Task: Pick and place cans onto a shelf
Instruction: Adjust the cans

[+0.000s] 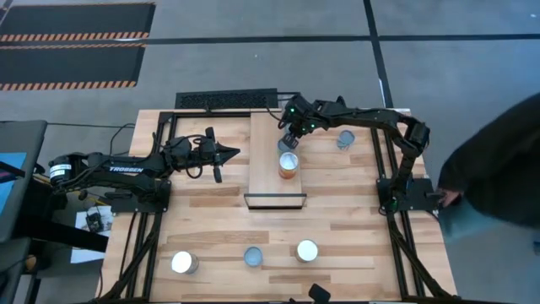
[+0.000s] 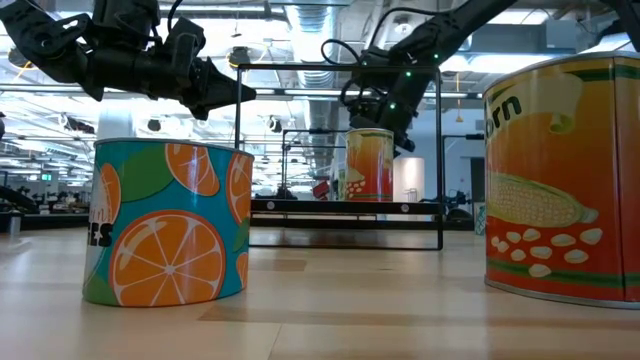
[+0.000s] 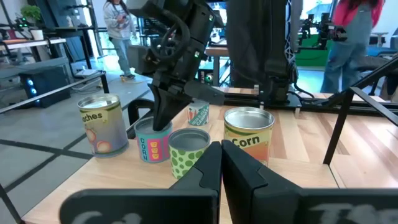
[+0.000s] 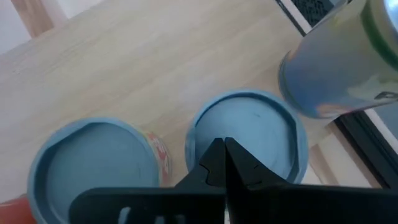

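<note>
The shelf (image 1: 272,190) stands mid-table. On it are an orange corn can (image 1: 288,166), a green dotted can (image 3: 189,154), a teal can (image 3: 149,147) and a peaches can (image 3: 99,124) at the far end. My right gripper (image 1: 289,140) is shut and points down over the teal can's bluish top (image 4: 252,134). Its fingertips (image 4: 221,148) are just over the top. My left gripper (image 1: 234,153) is shut and empty, held level above the table just left of the shelf, pointing at the cans (image 3: 221,149). My right gripper points down at the teal can's top (image 4: 261,124) with shut fingers. I cannot tell whether the tips touch the lid. The can stands upright on the shelf.
One can (image 1: 346,138) stands on the table right of the shelf. Three more (image 1: 184,263) (image 1: 253,257) (image 1: 307,251) stand near the front edge. A person (image 1: 498,169) is at the table's right side. Bare planks lie between the shelf and the front cans.
</note>
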Controlling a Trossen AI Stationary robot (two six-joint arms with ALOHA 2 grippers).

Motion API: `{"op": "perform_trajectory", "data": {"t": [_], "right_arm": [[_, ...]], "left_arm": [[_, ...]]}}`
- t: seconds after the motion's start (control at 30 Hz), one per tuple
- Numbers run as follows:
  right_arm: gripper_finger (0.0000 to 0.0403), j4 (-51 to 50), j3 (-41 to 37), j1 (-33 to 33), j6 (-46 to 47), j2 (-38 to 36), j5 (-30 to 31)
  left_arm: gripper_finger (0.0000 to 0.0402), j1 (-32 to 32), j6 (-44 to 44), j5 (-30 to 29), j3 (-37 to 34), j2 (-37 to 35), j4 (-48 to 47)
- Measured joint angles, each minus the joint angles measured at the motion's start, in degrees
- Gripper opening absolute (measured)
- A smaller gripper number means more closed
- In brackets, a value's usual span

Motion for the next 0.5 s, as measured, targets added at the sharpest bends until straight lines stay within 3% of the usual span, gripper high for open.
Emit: {"op": "perform_trajectory", "data": {"t": [0.5], "right_arm": [[0.0008,3.74,-0.16,0.09,-0.49,0.0,-3.16]], "left_arm": [[0.0002,0.01,0.01,0.0,0.0,0.0,0.01]]}}
